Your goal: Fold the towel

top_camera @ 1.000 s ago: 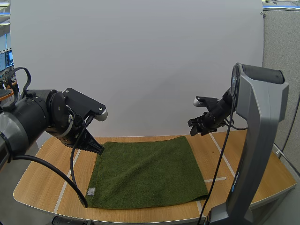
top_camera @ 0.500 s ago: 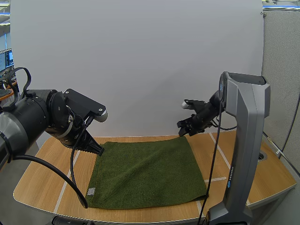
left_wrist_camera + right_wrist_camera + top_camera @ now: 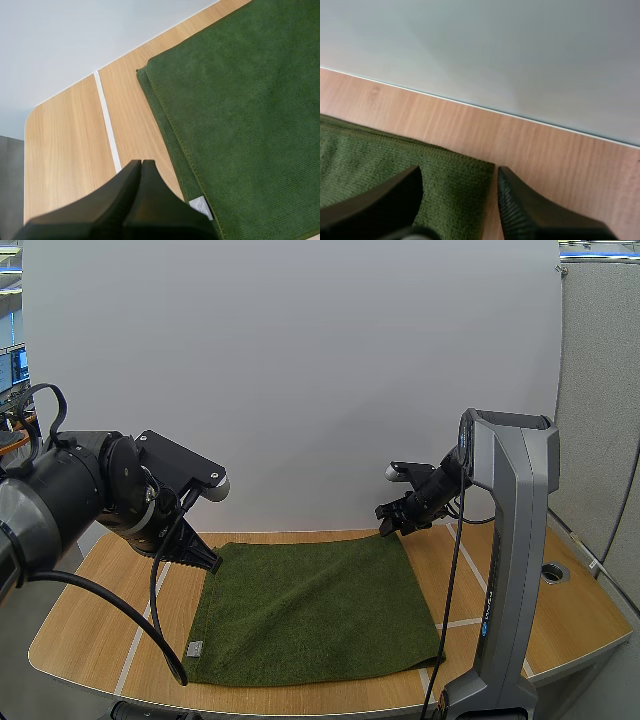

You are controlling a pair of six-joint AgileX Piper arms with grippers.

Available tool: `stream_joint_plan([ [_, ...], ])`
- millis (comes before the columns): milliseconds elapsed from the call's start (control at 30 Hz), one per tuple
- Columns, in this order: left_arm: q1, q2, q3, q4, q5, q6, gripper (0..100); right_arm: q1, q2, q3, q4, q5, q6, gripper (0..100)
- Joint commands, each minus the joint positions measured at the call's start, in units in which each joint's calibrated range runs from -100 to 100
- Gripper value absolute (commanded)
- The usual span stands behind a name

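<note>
On table (image 3: 90, 630), 6 to 12 o'clock: towel (image 3: 315, 605) lying flat, one fold made. At towel's 9 o'clock side: left gripper (image 3: 141, 162) clenched on nothing, over bare wood beside hem. At 1 o'clock corner: right gripper (image 3: 459, 171) released, fingers astride corner, nothing pinched. Judged partly done: grasp, lift, next fold all left.

The left arm (image 3: 85, 495) is bent close to its base, and the left end effector (image 3: 207, 560) points down and forward, its two fingers pressed together into one dark wedge. The right arm (image 3: 505, 540) stands tall and reaches inward; the right end effector (image 3: 386, 526) tilts down, fingers spread apart.
</note>
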Motion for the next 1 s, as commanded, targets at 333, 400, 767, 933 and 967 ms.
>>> stream_joint_plan([
  [333,0.09,0.1,-0.3,-1.2,0.3,-0.4,0,0.0,2.4,-0.5,1.6,-1.9,-1.3,76],
  [400,0.09,0.1,-0.3,-1.2,0.3,-0.4,0,0.0,2.4,-0.5,1.6,-1.9,-1.3,73],
  [767,0.09,0.1,-0.3,-1.2,0.5,-0.4,0,0.0,2.4,-0.5,1.7,-1.9,-1.3,0],
  [933,0.09,0.1,-0.3,-1.2,0.7,-0.4,0,0.0,2.4,-0.5,1.9,-1.9,-1.0,0],
  [967,0.09,0.1,-0.3,-1.2,1.0,-0.4,0,0.0,2.3,-0.5,1.9,-1.5,-1.0,0],
])
